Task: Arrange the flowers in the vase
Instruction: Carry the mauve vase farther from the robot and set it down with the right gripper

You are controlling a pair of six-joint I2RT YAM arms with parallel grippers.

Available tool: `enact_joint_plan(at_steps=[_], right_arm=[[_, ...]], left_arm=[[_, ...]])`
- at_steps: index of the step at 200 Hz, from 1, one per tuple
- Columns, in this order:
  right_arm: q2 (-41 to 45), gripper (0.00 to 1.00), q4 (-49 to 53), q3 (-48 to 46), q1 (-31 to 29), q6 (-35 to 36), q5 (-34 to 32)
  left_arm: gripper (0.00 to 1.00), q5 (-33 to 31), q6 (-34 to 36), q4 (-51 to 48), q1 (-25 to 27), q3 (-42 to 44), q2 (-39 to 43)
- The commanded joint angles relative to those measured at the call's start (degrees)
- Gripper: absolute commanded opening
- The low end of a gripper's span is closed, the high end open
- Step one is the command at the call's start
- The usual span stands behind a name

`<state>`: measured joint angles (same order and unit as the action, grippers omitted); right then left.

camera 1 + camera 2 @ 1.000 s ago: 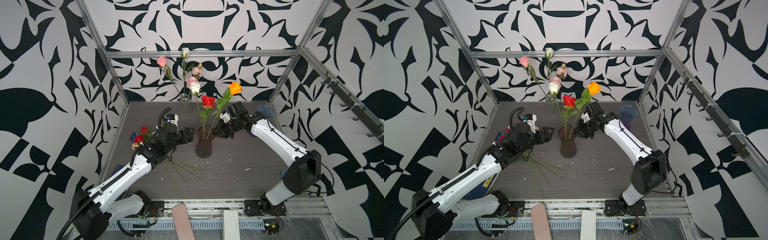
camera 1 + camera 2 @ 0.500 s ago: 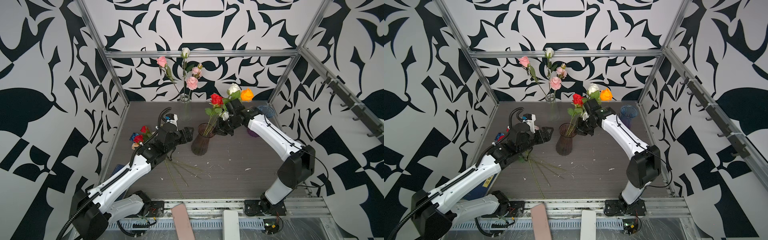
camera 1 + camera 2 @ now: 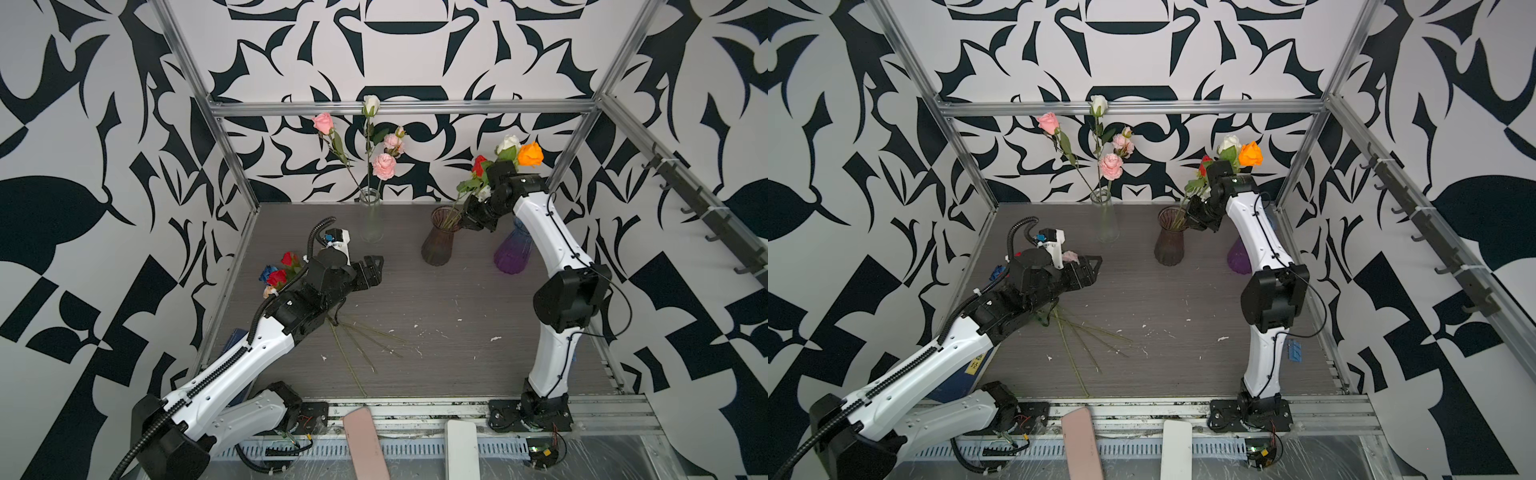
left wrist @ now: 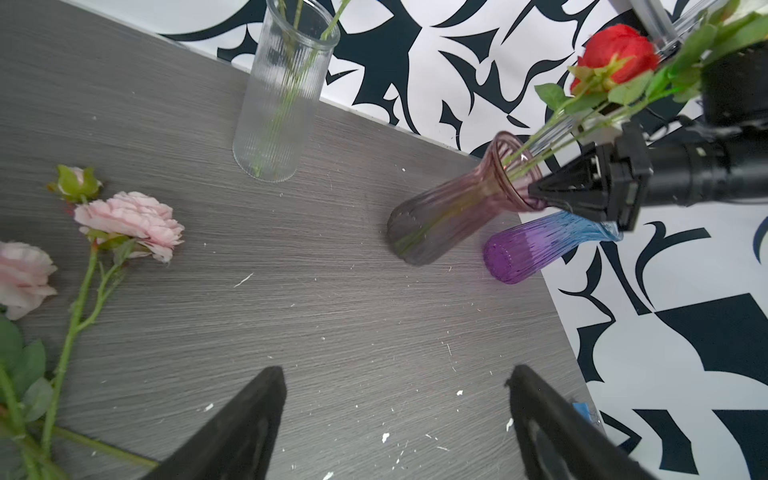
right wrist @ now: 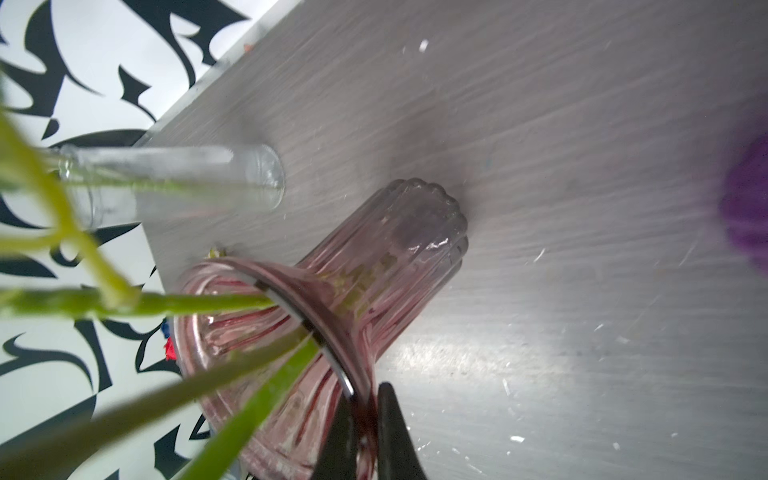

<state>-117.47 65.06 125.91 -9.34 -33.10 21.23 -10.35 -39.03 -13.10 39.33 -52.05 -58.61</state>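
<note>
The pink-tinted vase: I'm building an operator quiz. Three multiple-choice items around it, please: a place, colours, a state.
1. Where is the purple vase in the top views? A. front centre B. just right of the pink-tinted vase C. far left
2. The pink-tinted vase's blooms are: A. red, white, orange B. all pink C. blue, yellow
3. The right gripper is: A. open B. shut on a stem C. shut on the vase's rim

B: both top views show it there.
A: those heads rise above its mouth.
C: the right wrist view shows fingers pinching the rim.
</note>
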Motion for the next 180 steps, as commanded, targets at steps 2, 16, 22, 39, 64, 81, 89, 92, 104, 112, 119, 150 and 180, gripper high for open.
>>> enact_joint_plan(at_steps=[2, 16, 22, 39, 64, 81, 89, 92, 104, 112, 119, 150, 180], right_arm=[[-3.20, 0.00, 5.34, 14.48, 1.02, 4.63, 0.66], [-7.96, 0.00, 8.49, 22.46, 2.05, 5.06, -0.04], [-9.62, 0.00, 9.35, 25.89, 2.45, 4.92, 0.03], [-12.90, 0.00, 10.04, 30.52, 3.47, 4.06, 0.38], [-13.99, 0.00, 8.65, 30.22, 4.57, 3.07, 0.65], [-13.85, 0.00, 8.11, 29.62, 5.02, 2.87, 0.15], [-13.84, 0.00, 7.87, 29.49, 5.21, 2.78, -0.04], [-13.79, 0.00, 7.81, 29.41, 5.28, 2.70, -0.05], [-13.81, 0.00, 7.62, 29.31, 5.47, 2.52, -0.14], [-13.84, 0.00, 7.55, 29.31, 5.56, 2.35, -0.14], [-13.83, 0.00, 7.46, 29.30, 5.65, 2.30, -0.14], [-13.84, 0.08, 6.92, 29.28, 5.89, 1.73, -0.14], [-13.14, 0.28, 6.40, 29.14, 6.07, 1.68, 0.56]], left_arm=[[0.89, -1.00, 1.40, -2.58, -0.43, 0.73, 2.54], [0.90, -0.73, 1.73, -2.64, -0.53, 1.53, 3.89], [0.90, -0.63, 2.05, -2.71, -0.52, 1.76, 4.33], [0.90, -0.35, 2.76, -3.34, -0.61, 2.08, 5.25], [0.91, -0.11, 4.22, -4.19, -0.77, 1.86, 6.01], [0.92, -0.17, 5.08, -4.71, -0.91, 1.55, 6.55], [0.92, -0.18, 5.42, -4.97, -1.01, 1.52, 6.79], [0.92, -0.20, 5.63, -5.11, -1.01, 1.56, 6.89], [0.92, -0.13, 5.83, -5.67, -1.05, 1.64, 7.36], [0.92, -0.15, 5.93, -6.00, -1.12, 1.75, 7.75], [0.92, -0.13, 5.91, -6.35, -1.19, 1.90, 8.13], [0.93, -0.50, 5.92, -7.05, -1.27, 3.05, 9.86], [0.94, -0.26, 6.04, -7.29, -1.35, 2.95, 9.82]])
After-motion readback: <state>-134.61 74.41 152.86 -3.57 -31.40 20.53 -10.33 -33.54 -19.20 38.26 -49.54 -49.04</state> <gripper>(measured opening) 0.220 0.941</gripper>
